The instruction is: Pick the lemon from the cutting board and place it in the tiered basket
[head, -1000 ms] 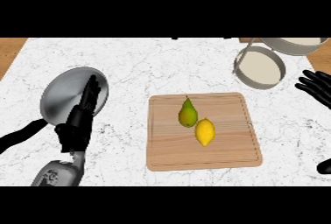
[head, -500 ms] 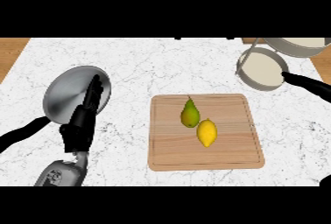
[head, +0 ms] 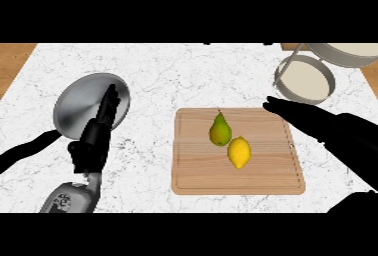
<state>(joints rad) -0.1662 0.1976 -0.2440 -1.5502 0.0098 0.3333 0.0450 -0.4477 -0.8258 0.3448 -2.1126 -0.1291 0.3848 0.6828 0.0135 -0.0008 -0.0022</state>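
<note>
Reach step: right robot hand (head: 310, 117), fingers straight and holding nothing, hovers still short of the lemon (head: 239, 152); next, I judge, descend and curl round it

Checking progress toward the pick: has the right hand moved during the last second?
Yes. The right hand has swung leftward from the view's right edge, over the cutting board's upper right corner.

Right hand (head: 314, 120) swung in from right edge, stretched over cutting board's (head: 238, 176) upper right corner, fingers extended, short of lemon (head: 239, 152).
</note>
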